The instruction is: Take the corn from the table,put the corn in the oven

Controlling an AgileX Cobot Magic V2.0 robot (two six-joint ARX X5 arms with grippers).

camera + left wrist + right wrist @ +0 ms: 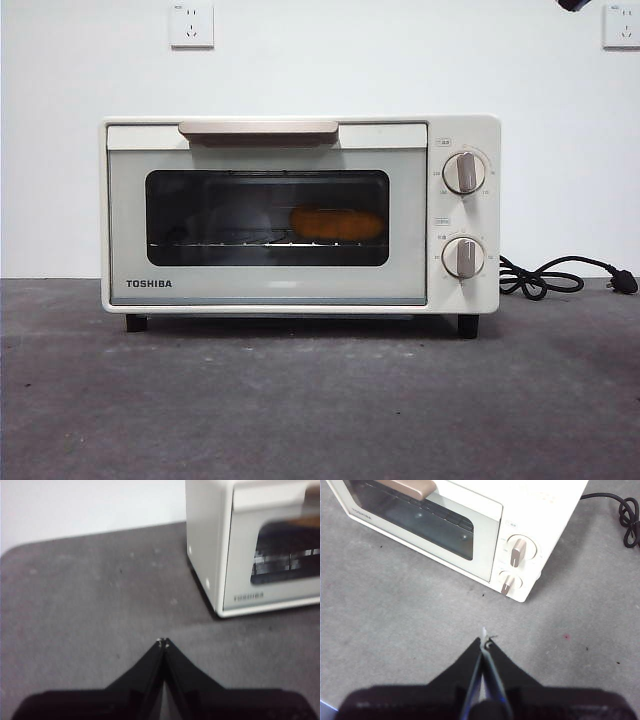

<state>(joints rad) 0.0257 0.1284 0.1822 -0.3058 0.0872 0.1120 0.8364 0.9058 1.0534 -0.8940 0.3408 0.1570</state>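
The cream-white TOSHIBA oven [300,215] stands on the dark grey table [300,400] with its door closed. Through the dark glass I see the yellow-orange corn [337,223] lying on the wire rack, toward the right side. My left gripper [163,641] is shut and empty, held above bare table off the oven's [250,545] left front corner. My right gripper [485,641] is shut and empty too, above the table in front of the oven's [470,530] knob side. In the front view only a black tip [573,4] shows at the top right corner.
A black power cord [555,277] with its plug lies coiled on the table right of the oven, also the cord [627,515] in the right wrist view. Two wall sockets [191,24] sit on the white wall behind.
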